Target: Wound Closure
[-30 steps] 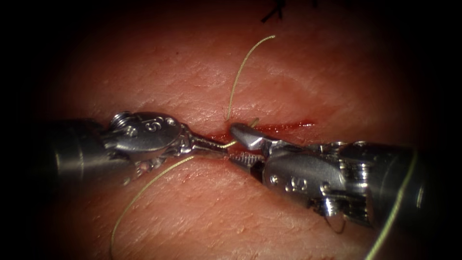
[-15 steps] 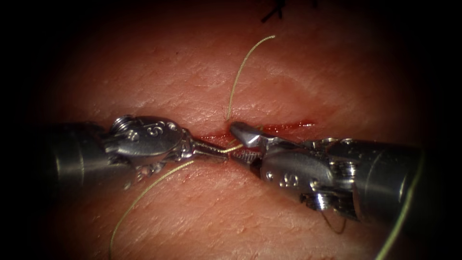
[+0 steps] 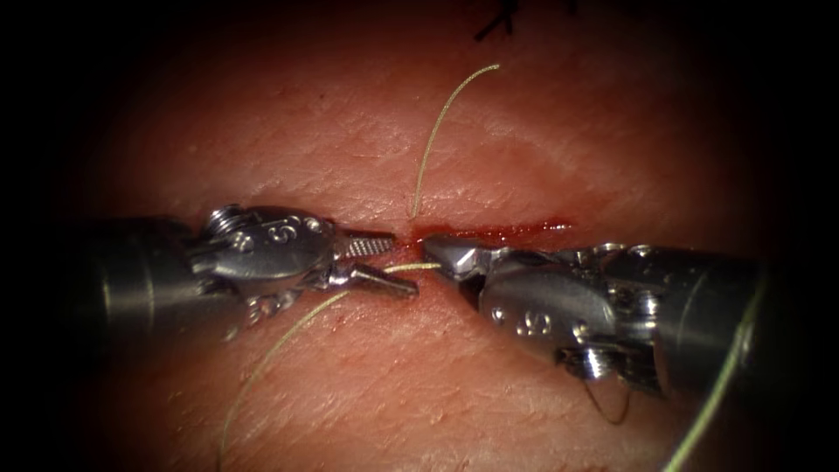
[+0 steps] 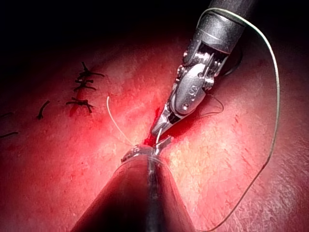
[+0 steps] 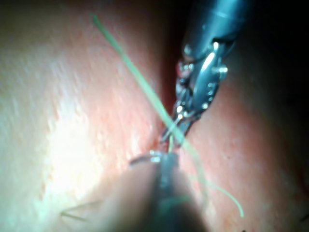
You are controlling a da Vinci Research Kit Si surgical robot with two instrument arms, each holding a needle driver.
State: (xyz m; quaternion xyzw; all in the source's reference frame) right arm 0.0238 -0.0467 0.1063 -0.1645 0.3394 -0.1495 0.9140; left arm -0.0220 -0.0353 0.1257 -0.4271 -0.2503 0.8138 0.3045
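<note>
Meeting tip to tip over the cut (image 3: 516,232) at the centre of the endoscope frame, the two tools lie almost on one line, each shaft running along the wound. The left end effector (image 3: 404,262) comes in from the left with its jaws apart: the ridged upper one sits along the cut's upper lip, and the lower one angles down toward the lower lip. The right end effector (image 3: 434,250) comes in from the right with its jaws together. They appear clamped on the near end of a short pale strand (image 3: 411,267).

That strand lies nearly level, along the cut, bridging the small gap between the tools. It runs from the left tool's lower jaw straight into the right tool's tip, so the right arm has it and the left tool's parted jaws hold nothing. I judge the strand to be thread (image 3: 280,341), of the same yellow-green as the long tail curving to the lower left of the frame. A free end (image 3: 441,122) rises from the upper lip toward upper centre. Where the needle lies I cannot tell.

The tissue (image 3: 542,131) is pink and finely creased, with red fluid (image 3: 489,234) along the cut right of the tips. Dark stitch ends (image 3: 498,22) sit at the top edge.
</note>
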